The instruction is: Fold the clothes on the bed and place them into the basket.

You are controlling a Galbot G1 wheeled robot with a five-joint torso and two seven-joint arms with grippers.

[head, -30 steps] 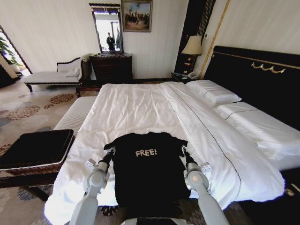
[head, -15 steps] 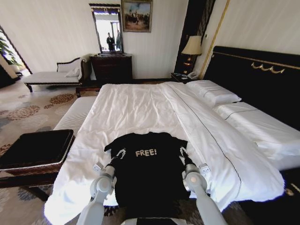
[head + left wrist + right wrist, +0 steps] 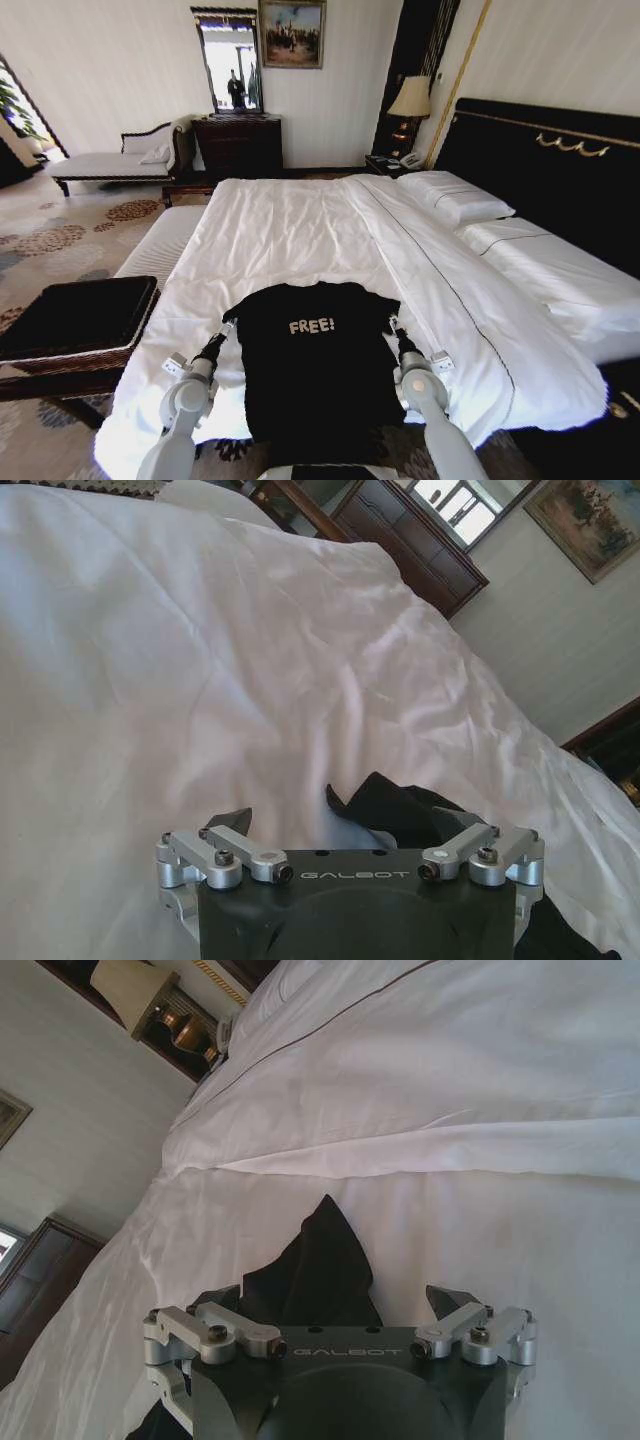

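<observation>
the left gripper [image 3: 222,332] has swung back off the shirt's chest to its left sleeve; both it and the right gripper [image 3: 392,327] stand spread. the black t-shirt [image 3: 312,370] lies flat between them on the bed [image 3: 300,230], apparently awaiting another sleeve grasp.

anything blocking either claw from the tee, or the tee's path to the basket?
Nothing visible. Left claw and right claw, both open, sit at the T-shirt's sleeves. Only bare bed edge separates it from the basket to the left.
</observation>
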